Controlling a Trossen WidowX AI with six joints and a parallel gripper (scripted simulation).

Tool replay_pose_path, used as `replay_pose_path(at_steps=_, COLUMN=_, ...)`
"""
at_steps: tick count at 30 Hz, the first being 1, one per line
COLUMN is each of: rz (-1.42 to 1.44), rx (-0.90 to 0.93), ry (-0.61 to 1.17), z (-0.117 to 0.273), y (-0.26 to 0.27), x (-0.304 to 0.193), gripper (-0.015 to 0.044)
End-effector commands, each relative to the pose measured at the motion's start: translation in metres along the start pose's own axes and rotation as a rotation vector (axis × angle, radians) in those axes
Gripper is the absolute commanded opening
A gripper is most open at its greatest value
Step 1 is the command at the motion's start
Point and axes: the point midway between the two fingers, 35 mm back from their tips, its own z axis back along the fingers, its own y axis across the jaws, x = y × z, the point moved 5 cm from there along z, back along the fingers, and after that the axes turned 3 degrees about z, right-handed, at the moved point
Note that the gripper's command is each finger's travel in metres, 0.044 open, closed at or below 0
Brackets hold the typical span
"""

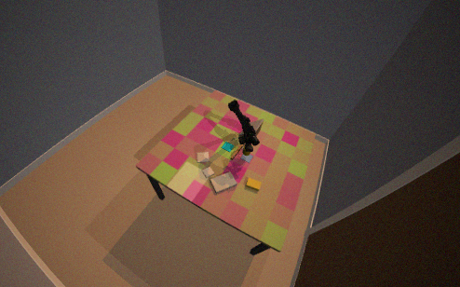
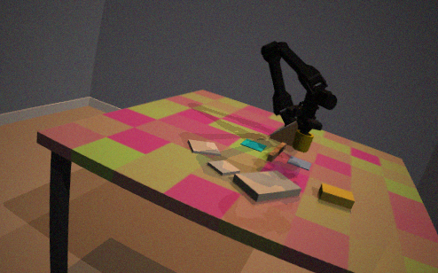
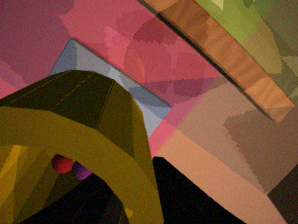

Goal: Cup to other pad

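Note:
My gripper point(image 1: 249, 147) point(image 2: 304, 129) is shut on the yellow cup point(image 1: 247, 153) point(image 2: 303, 142) point(image 3: 92, 95). The cup hangs in the air, roughly upright, above the blue-grey pad point(image 1: 248, 158) point(image 2: 301, 163) point(image 3: 75, 57). A red marble point(image 3: 62, 164) and a purple marble point(image 3: 81, 170) show inside the cup in the wrist view; the rest of the inside is hidden. The teal pad point(image 1: 227, 146) point(image 2: 253, 144) lies bare to the left in the top and exterior views.
A low wooden bar point(image 2: 277, 152) point(image 3: 235, 60) stands between the two pads. A grey panel point(image 2: 284, 133) stands behind the bar, near the arm. A thick pale block point(image 1: 223, 182) point(image 2: 267, 183), a yellow block point(image 1: 253, 184) point(image 2: 337, 196) and two thin pale slabs lie nearer the table's front.

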Motion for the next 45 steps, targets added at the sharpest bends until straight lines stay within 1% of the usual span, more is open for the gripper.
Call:
replay_pose_path(at_steps=1, rz=0.007, rx=-0.008, ry=-0.005, z=-0.001, y=-0.006, x=0.007, gripper=0.0000)
replay_pose_path(at_steps=45, rz=0.006, rx=-0.012, ry=-0.006, z=0.005, y=-0.058, x=0.085, gripper=0.0000)
